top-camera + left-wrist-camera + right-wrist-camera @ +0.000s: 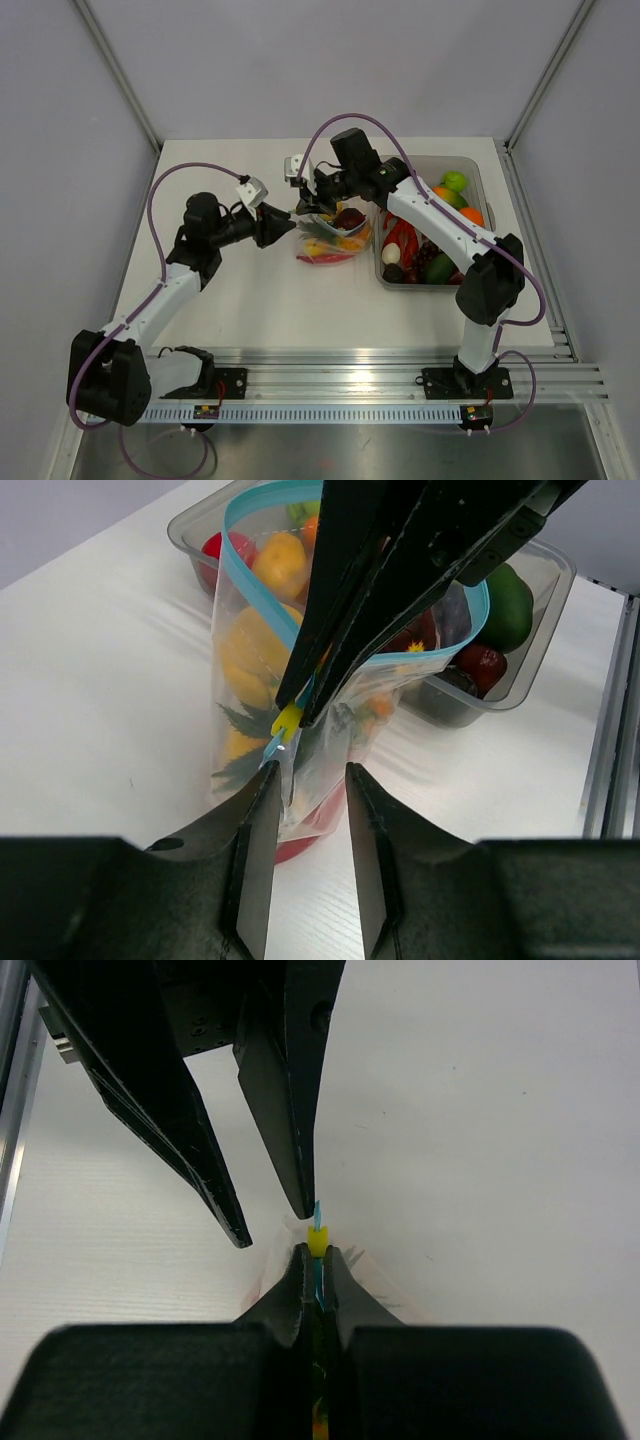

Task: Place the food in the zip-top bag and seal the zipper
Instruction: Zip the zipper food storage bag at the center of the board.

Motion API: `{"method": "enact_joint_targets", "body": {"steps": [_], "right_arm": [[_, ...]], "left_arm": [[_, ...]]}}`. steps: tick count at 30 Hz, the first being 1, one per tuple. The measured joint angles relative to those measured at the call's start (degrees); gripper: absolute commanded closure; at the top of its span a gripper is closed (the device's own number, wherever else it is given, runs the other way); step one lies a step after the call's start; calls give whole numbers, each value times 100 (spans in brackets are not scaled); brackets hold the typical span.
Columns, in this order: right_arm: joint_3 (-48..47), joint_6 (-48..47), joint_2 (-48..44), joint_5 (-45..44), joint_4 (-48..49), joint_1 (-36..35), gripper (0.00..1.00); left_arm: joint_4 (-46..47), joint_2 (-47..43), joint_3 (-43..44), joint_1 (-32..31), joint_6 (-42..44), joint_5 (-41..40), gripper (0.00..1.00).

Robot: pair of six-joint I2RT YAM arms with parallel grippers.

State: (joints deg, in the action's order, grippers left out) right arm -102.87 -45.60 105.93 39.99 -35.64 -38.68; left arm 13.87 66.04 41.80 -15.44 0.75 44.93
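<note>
The zip-top bag stands roughly upright in the middle of the left wrist view. It bulges with food: yellow, orange and red pieces show through the clear film. In the top view it sits at the centre of the bench, just left of a clear tub that holds more pieces. The zipper curves in an open loop across the upper part of the left wrist frame, so the mouth looks mostly unsealed.

At the strip's near end, by a small yellow tab, the right gripper is pinched tight on the blue strip. The left gripper, at the bottom of its own view, has its fingers apart. The bag's lower edge lies between them, and they do not visibly press on it.

The film looks thin, floppy and slick, and the load probably makes the bag bottom-heavy and apt to sag. The strip seems the stiffest part and the best place to hold, close beside the pinched end. Bare film would likely slip or crumple.
</note>
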Motion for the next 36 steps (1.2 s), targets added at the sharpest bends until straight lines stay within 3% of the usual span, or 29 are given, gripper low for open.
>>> {"method": "enact_joint_targets", "body": {"steps": [7,12,15,22,23,26,36], "right_arm": [[0,103,-4,39,70,0,100],[0,153,-9,98,72,0,100],[0,175,-9,127,76,0,100],[0,170,-9,129,66,0,100],[0,170,-9,129,63,0,84],[-7,170,-11,127,11,0,61],[-116,-17,-44,107,-321,-2,61]], "left_arm": [[260,83,2,0,42,195,80],[323,323,7,2,50,295,82],[387,358,7,2,13,315,99],[688,358,7,4,-72,337,100],[697,358,4,4,-79,339,100],[837,356,-61,4,-83,321,100],[1211,116,-393,7,-254,258,100]]}}
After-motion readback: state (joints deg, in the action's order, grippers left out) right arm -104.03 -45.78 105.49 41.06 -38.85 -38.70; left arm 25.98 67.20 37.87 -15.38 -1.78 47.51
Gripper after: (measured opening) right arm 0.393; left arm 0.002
